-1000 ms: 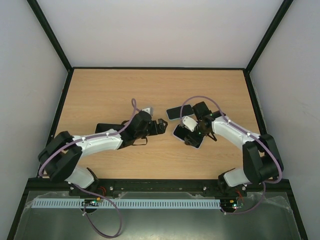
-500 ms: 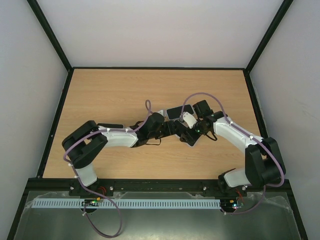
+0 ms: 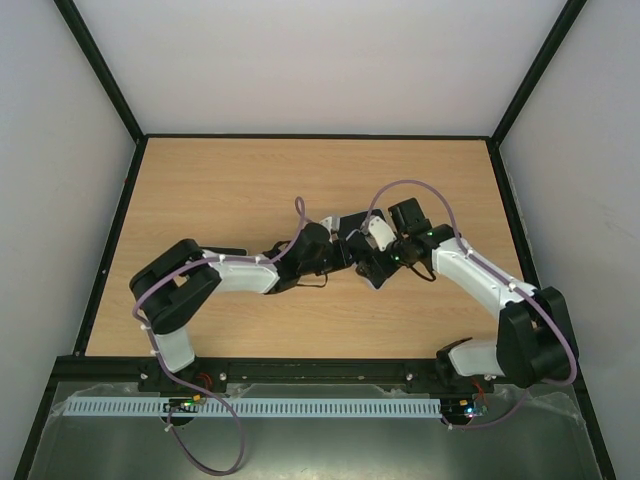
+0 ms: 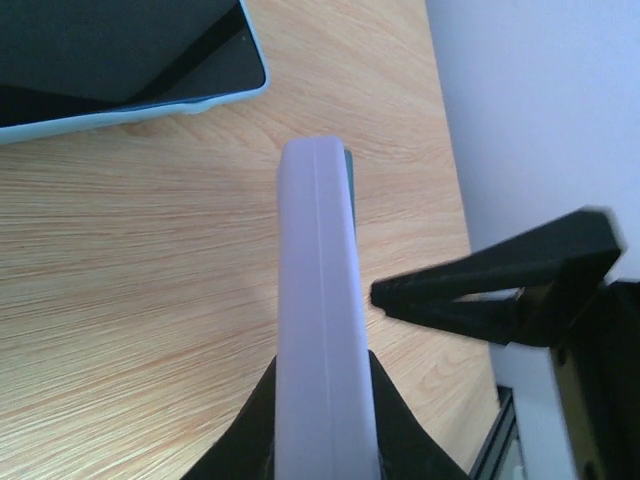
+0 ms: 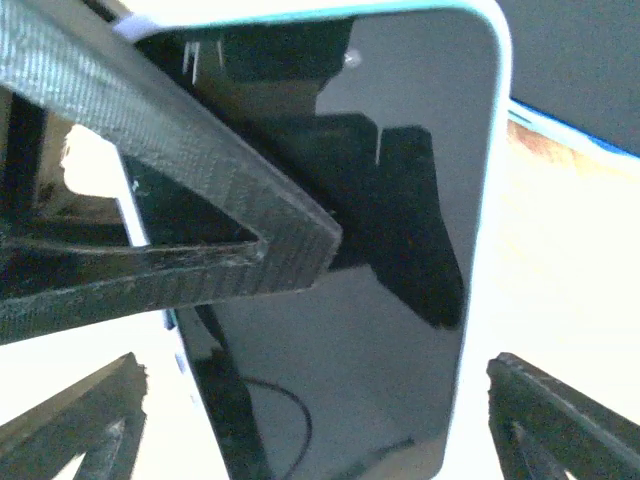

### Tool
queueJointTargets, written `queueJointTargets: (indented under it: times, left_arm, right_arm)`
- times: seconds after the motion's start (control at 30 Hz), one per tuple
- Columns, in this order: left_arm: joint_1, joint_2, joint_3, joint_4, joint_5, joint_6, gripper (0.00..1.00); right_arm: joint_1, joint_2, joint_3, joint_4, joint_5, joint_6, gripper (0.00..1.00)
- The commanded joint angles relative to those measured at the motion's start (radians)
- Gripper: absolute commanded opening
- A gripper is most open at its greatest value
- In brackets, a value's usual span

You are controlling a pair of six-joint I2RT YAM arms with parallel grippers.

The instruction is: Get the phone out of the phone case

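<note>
The phone (image 5: pixel 380 330) has a dark screen and sits in a pale phone case (image 4: pixel 318 300) with a light blue rim. It is tipped up on edge at mid-table (image 3: pixel 378 272). My left gripper (image 4: pixel 322 365) is shut on the case's edge, one black finger on each side. In the top view the left gripper (image 3: pixel 352 258) meets the right gripper (image 3: pixel 380 262) at the phone. My right gripper (image 5: pixel 312 365) is open. Its fingertips (image 5: pixel 545 410) straddle the phone's width with a gap on each side. One left finger (image 5: pixel 200 230) crosses in front of the screen.
A second phone (image 3: pixel 352 222) in a light blue case lies flat just behind the grippers; its corner (image 4: pixel 120 60) shows in the left wrist view. The tabletop (image 3: pixel 230 190) is wood with black rails and white walls around it.
My left arm swung right from left of centre to the phone, and its gripper closed from wide open onto the case's edge. The right gripper stayed at the phone and shifted slightly.
</note>
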Motion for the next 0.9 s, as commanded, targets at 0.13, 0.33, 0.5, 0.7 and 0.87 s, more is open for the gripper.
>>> queueJointTargets:
  times: [0.13,0.33,0.5,0.7,0.87]
  left_arm:
    - [0.066,-0.22,0.039,-0.236,-0.01,0.355,0.03]
    - [0.086,-0.384,-0.005,-0.348,0.173,0.652,0.03]
    - [0.086,-0.537,-0.105,-0.274,0.391,0.727,0.03]
    - [0.087,-0.611,-0.095,-0.314,0.53,0.813,0.03]
    - [0.088,-0.619,-0.05,-0.356,0.577,0.866,0.03]
  right_arm:
    - [0.004,-0.114,0.079,-0.044,-0.035,0.012,0.98]
    - [-0.006,-0.159,0.145,-0.132,-0.182,-0.017,0.99]
    - [-0.007,-0.208,0.151,-0.195,-0.413,-0.134,0.91]
    - [-0.007,-0.225,0.128,-0.245,-0.632,-0.208,0.7]
    - [-0.005,-0.2,0.122,-0.334,-0.736,-0.303,0.55]
